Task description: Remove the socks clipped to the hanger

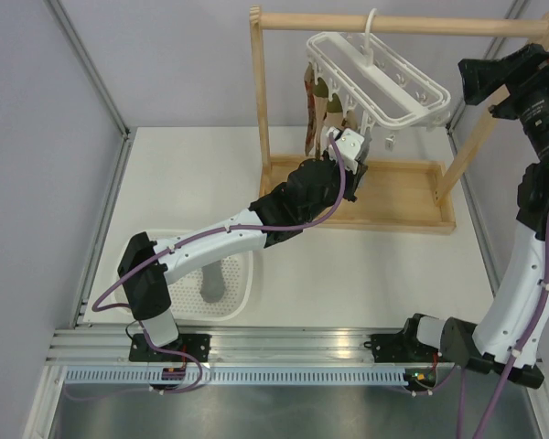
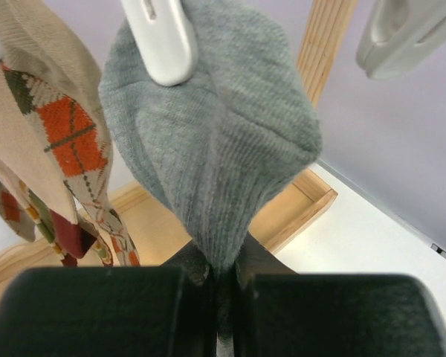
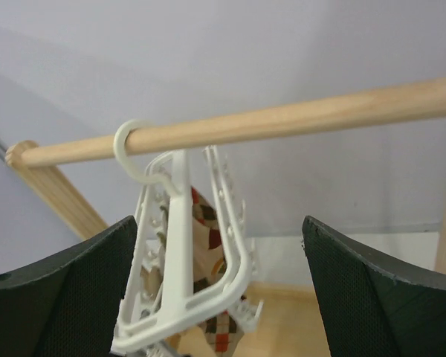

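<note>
The white hanger (image 1: 380,78) hangs by its hook (image 3: 134,149) from the wooden rail (image 3: 282,123). Patterned argyle socks (image 1: 316,105) hang clipped at its left end. In the left wrist view a plain grey sock (image 2: 215,141) hangs from a white clip (image 2: 163,37), beside an argyle sock (image 2: 52,141). My left gripper (image 2: 221,271) is shut on the grey sock's lower tip, just under the hanger (image 1: 355,163). My right gripper (image 3: 219,223) is open and empty, held high at the hanger's right end (image 1: 467,80). The hanger frame (image 3: 182,245) lies between its fingers but farther off.
The wooden rack's tray (image 1: 403,197) lies under the hanger, with uprights at both ends. A white perforated basket (image 1: 242,293) sits at the near left under my left arm, with a grey sock (image 1: 213,282) in it. An empty clip (image 2: 409,33) dangles at the right.
</note>
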Robot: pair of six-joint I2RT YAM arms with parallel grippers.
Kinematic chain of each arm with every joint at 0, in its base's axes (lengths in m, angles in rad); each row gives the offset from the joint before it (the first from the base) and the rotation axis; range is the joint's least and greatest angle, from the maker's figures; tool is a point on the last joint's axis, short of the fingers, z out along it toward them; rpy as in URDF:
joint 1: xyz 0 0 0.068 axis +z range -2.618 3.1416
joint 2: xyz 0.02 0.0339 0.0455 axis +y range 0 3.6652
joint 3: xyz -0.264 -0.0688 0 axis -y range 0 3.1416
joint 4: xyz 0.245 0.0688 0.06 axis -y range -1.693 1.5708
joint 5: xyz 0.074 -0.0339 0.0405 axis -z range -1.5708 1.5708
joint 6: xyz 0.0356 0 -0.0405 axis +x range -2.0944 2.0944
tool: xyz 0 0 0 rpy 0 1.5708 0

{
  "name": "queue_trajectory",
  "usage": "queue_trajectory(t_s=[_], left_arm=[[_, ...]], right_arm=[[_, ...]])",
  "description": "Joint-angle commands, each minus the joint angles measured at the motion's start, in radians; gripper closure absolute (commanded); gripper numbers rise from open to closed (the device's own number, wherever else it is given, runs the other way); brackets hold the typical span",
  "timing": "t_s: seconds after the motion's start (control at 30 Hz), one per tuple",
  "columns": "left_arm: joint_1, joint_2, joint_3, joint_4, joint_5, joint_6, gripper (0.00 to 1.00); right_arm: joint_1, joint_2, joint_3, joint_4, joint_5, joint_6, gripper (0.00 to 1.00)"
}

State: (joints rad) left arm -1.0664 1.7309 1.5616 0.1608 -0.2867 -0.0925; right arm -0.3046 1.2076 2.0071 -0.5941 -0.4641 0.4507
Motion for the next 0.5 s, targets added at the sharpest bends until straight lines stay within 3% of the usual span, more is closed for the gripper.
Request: queue_trajectory(t_s=[0.0,0.17,0.27,0.4,0.47], left_arm=[[0.003,-0.016,0.035,0.011,0.007,-0.019,0.98],[0.005,-0.007,0.041,0.009,0.014,-0.016,0.98],[0.005,-0.007,0.043,0.008,0.017,-0.015,0.98],[0.008,-0.005,0.048,0.005,0.017,-0.001,0.98],[0.008,0.002,0.055,0.005,0.015,0.010,0.98]], right_arm=[[0.015,0.101,0.195,-0.107,0.125,-0.069,0.04],[0.111,0.294,0.452,-0.187,0.303,-0.145,0.04],[0.234,0.322,0.377,-0.181,0.527,-0.264,0.03],[0.298,0.305,0.271,-0.115,0.596,-0.303,0.03],[0.401,0.268,0.246,-0.080,0.643,-0.310,0.03]])
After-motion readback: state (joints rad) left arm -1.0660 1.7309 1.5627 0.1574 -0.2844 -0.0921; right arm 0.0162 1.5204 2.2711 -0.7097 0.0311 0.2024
